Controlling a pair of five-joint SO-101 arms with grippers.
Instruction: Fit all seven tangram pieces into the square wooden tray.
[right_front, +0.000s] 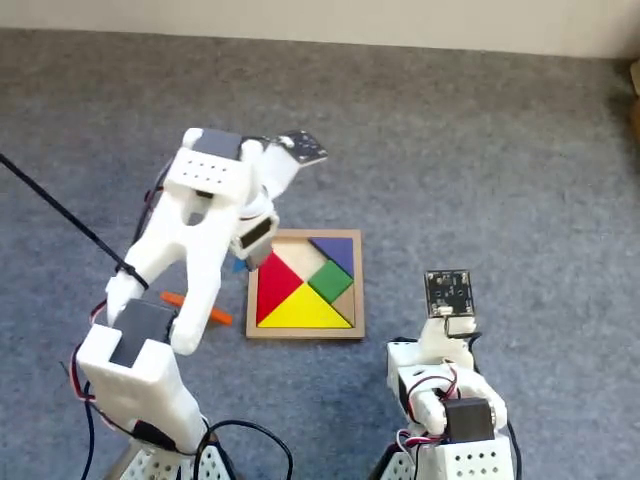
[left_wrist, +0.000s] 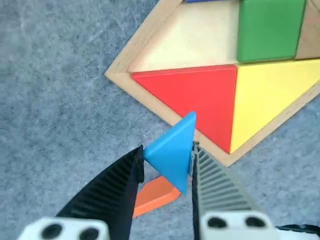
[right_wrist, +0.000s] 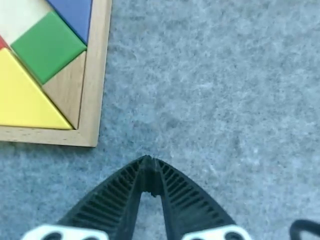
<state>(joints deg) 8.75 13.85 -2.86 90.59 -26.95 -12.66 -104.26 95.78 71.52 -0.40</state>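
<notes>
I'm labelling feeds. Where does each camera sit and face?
High view: overhead, looking down on both arms and the tray.
Left wrist view: on the left arm, looking past the left claw gripping the blue triangle.
Right wrist view: on the right arm, looking down past the shut right claw.
All share the tray's green square.

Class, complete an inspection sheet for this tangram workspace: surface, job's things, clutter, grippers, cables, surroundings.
Surface: grey carpet.
Job's things: square wooden tray holds red triangle, yellow triangle, green square, dark blue triangle; orange piece on carpet beside it, apart.
Clutter: nothing seen.
Grippers: left gripper shut on light blue triangle by the tray's rim; right gripper shut, empty.
Cables: black cable to left arm; wires at both bases.
Surroundings: pale strip along carpet's far edge.
</notes>
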